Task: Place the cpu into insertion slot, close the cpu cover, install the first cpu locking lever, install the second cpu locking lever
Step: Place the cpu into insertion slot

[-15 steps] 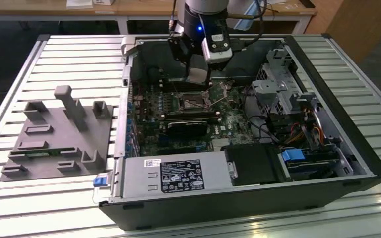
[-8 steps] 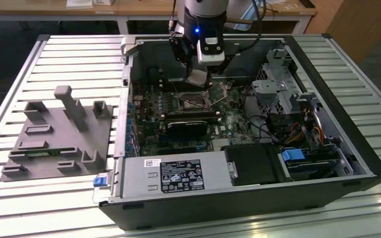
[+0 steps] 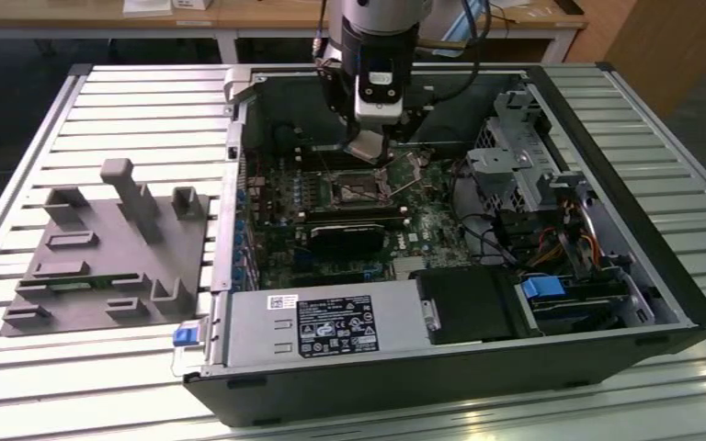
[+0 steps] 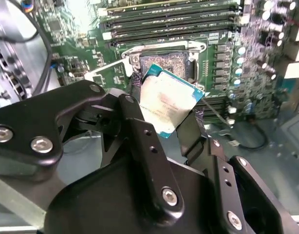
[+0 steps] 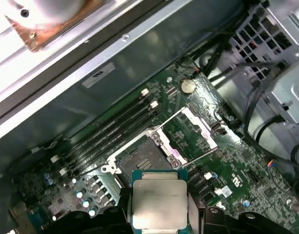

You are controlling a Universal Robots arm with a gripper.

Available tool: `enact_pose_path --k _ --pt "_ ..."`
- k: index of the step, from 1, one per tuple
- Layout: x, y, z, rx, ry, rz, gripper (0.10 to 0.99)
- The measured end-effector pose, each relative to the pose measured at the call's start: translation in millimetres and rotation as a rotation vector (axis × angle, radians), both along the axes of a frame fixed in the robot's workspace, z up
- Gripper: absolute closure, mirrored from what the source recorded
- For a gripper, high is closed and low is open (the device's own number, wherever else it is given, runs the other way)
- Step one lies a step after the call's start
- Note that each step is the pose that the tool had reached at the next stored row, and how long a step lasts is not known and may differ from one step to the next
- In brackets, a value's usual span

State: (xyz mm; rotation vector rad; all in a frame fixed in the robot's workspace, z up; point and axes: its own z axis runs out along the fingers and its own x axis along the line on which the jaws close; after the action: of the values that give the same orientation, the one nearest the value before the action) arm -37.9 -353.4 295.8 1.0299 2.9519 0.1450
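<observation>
Count: one chip [image 4: 169,100], one socket [image 4: 166,61], one socket cover [image 5: 199,126], one pincer [image 4: 166,109] with two black fingers [image 4: 140,136]. Beside the socket are four long memory slots [image 5: 115,129], as far as I can count.

Hidden or unclear:
- The fingers hide two opposite chip edges.
- In the second wrist view the chip overlaps the socket's near rim.
- In the first wrist view the chip [image 5: 158,202] is cut off at the frame edge.
- Thin metal rods lie by the socket [image 5: 142,158]; I cannot tell their number or whether they are latched.
- In the exterior view the pincer [image 3: 368,147] hangs just above the socket [image 3: 359,190]; the chip is hard to make out there.

Pincer: closed on the chip across its width.

Chip: flat square with a silvery-grey lid and a thin green border. It is held clear of the socket, unseated and turned askew to it.

Cover: swung open and standing up off the socket's right side in the exterior view. The dark socket centre is exposed.
</observation>
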Motion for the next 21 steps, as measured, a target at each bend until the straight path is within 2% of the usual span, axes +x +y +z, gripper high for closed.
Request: enact_pose_path --k 12,21 --pt "0.0 0.0 -4.0 0.000 0.0000 -0.219 0.549" --pt "0.0 0.0 -10.9 0.000 0.0000 -0.383 0.549"
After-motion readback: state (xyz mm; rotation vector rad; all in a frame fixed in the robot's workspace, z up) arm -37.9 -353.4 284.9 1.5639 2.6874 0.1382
